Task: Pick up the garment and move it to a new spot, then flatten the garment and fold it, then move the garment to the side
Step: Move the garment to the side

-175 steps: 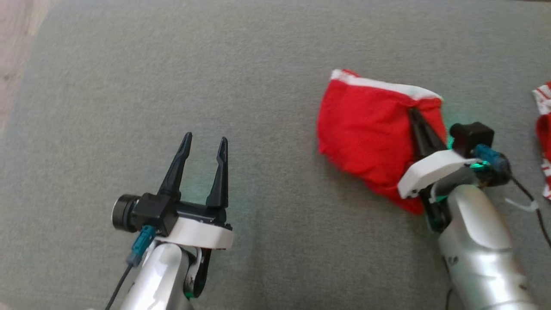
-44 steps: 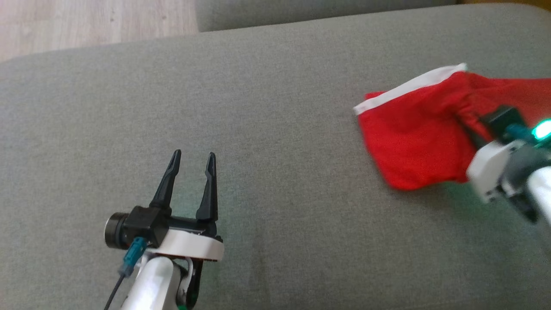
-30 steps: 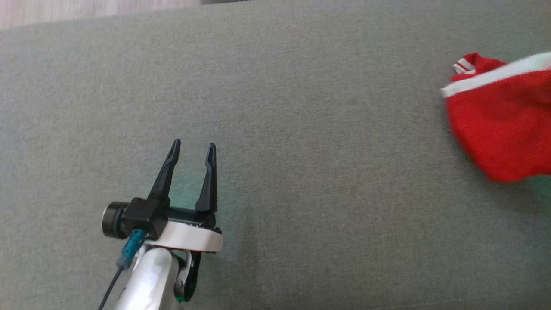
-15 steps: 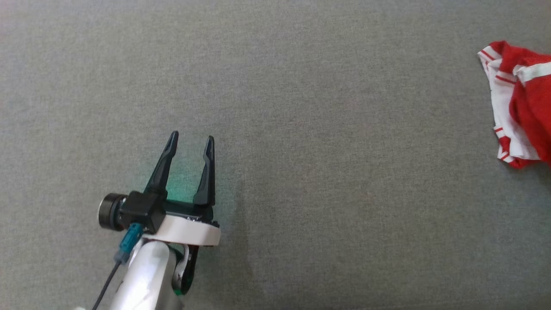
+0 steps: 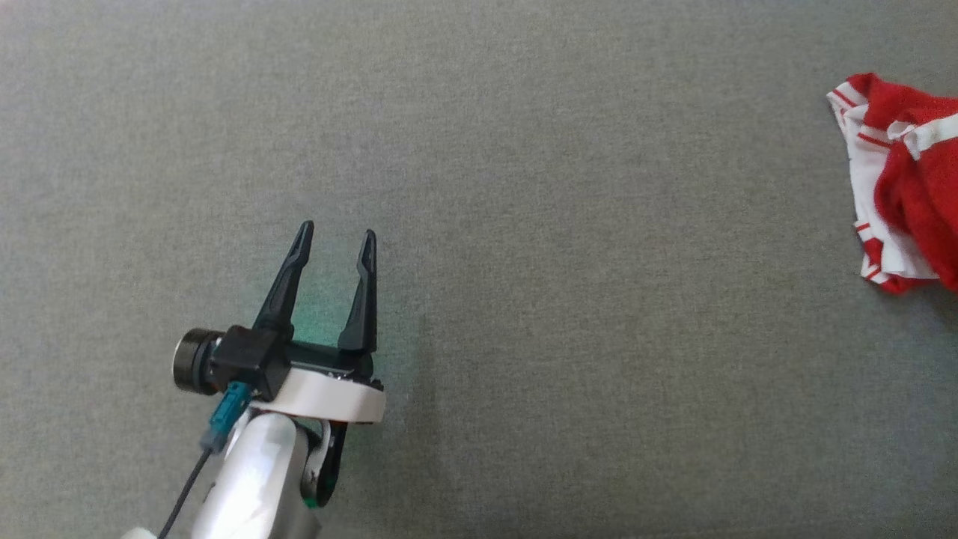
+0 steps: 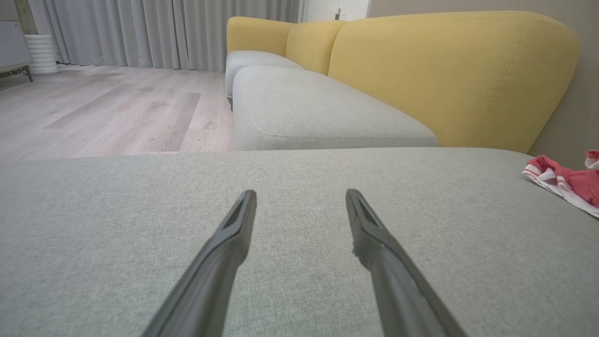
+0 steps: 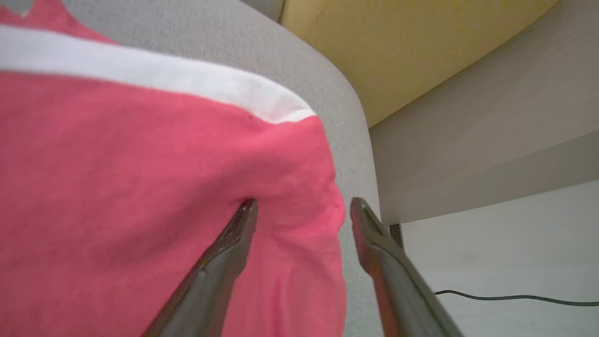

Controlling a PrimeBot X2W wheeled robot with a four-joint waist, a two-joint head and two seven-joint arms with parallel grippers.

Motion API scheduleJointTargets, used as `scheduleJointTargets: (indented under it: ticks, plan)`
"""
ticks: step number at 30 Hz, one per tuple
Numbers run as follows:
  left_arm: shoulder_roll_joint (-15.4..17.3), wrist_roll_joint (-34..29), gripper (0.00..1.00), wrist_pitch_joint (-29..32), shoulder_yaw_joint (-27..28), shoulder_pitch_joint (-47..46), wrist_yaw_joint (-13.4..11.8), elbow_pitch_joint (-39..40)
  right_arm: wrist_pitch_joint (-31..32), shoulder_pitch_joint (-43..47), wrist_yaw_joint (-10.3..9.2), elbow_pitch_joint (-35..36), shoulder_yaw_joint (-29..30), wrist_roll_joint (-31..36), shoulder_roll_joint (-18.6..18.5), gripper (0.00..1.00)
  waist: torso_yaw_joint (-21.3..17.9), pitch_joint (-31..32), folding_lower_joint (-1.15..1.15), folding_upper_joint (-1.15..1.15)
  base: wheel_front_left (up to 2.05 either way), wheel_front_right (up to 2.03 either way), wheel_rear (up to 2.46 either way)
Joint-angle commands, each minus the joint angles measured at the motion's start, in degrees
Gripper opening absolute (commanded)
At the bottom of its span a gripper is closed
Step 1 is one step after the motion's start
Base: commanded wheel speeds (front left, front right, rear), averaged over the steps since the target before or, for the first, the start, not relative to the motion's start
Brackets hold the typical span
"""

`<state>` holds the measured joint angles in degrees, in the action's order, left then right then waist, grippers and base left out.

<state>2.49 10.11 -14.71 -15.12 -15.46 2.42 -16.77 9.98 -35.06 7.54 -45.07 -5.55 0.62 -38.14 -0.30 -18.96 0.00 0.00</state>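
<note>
The left gripper (image 5: pixel 337 229) is hovering over the near-left part of the grey cushion (image 5: pixel 569 224). Its two fingers are standing apart with nothing between them and pointing toward the cushion's far edge. From there the garment (image 5: pixel 909 172) is lying well off to the right, across a wide stretch of the cushion's fabric. In the left wrist view the garment (image 6: pixel 568 182) is showing as a low red and white heap at the cushion's right end.

The heap is running with its long axis from the cushion's far side toward its near side, hugging the right edge. Red cloth with a white band is sitting on top and striped white trim is sticking out toward the cushion's middle. I cannot tell whether that trim belongs to the same piece.

The right gripper (image 7: pixel 303 202) is hanging directly over the garment (image 7: pixel 140 154) beside the cushion's rounded right corner. Its fingers are spread, one tip over a red fold and the other over the cushion's edge, pinching nothing.

So the right arm is by far the nearer one. In my judgement, whatever it is doing next is turning on that overlap. A straight pull back along the fingers should be keeping the fold from dragging off the cushion.
</note>
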Motion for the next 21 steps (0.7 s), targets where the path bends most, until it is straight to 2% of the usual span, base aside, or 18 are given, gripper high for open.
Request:
scheduleJointTargets:
  ticks: [1,6,11,18,21]
  plan:
    - [0.39,0.74,1.0,-0.29,1.32,-1.35,-0.56,1.65,-0.45,0.56,-0.05,2.7,1.5,0.73,-0.9,1.0,-0.24,1.33,0.0,0.0,0.0,0.0,0.0]
    - [0.39,0.96,1.0,-0.29,1.66,-0.86,-0.83,1.8,-1.08,0.73,-0.05,7.4,5.11,1.46,1.65,1.0,-0.72,3.75,0.0,0.0,0.0,0.0,0.0]
    - [0.39,1.49,1.0,-0.29,2.75,0.41,-1.38,3.05,-5.46,3.2,-0.05,18.73,9.8,1.39,8.82,1.0,-1.5,8.1,0.0,0.0,0.0,0.0,0.0]
    - [0.39,2.27,1.0,-0.29,2.79,2.66,-2.32,4.66,-7.39,9.44,-0.05,36.93,11.81,-1.48,23.47,1.0,-1.42,13.06,0.0,0.0,0.0,0.0,0.0]
    - [0.39,2.74,1.0,-0.29,2.53,3.82,-2.64,4.97,-8.61,13.89,-0.05,42.45,11.89,-3.37,29.38,1.0,-0.96,14.79,0.0,0.0,0.0,0.0,0.0]
